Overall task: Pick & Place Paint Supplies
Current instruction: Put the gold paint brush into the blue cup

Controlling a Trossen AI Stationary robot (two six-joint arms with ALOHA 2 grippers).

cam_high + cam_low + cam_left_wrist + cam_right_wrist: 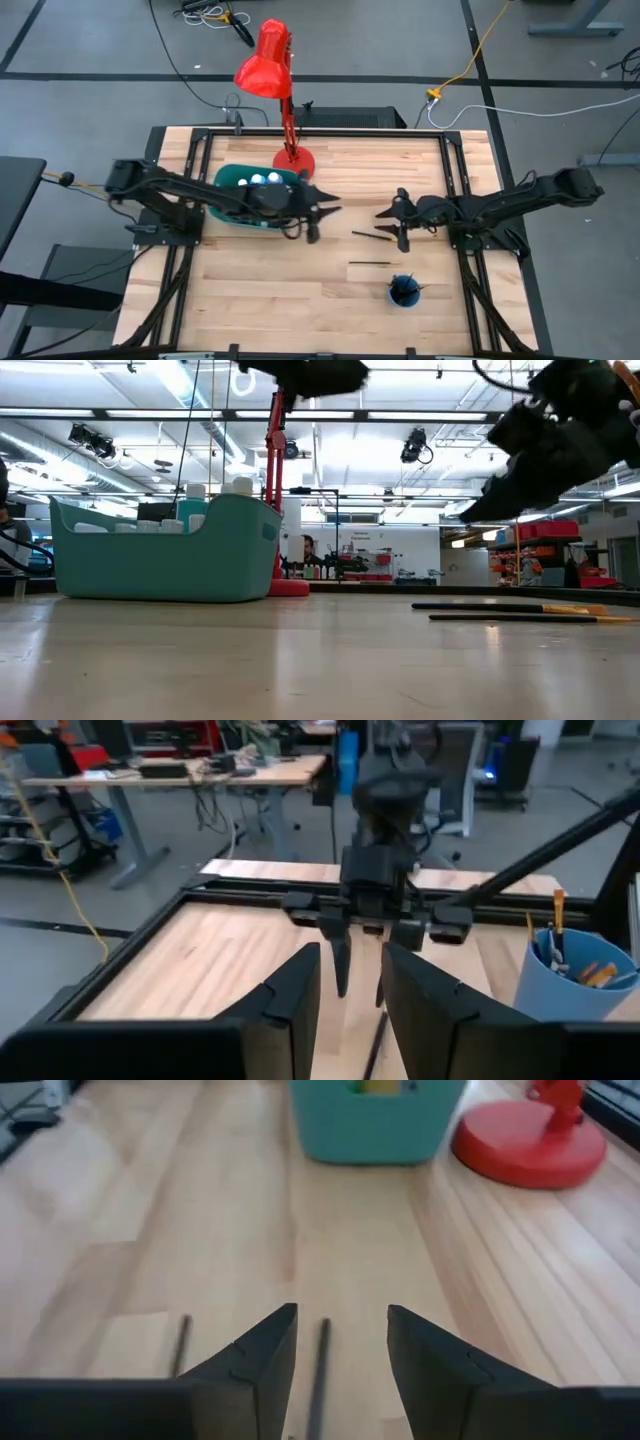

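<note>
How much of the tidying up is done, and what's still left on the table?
Mostly done: paint bottles sit in the teal bin, and some brushes stand in the blue cup. Nothing is held right now. The right gripper hovers with open jaws above one of the two paintbrushes left on the table. The left gripper is empty by the bin.

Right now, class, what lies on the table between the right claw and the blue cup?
In the high view, one paintbrush lies on bare wood between the right claw and the blue cup; nothing else is there.
</note>
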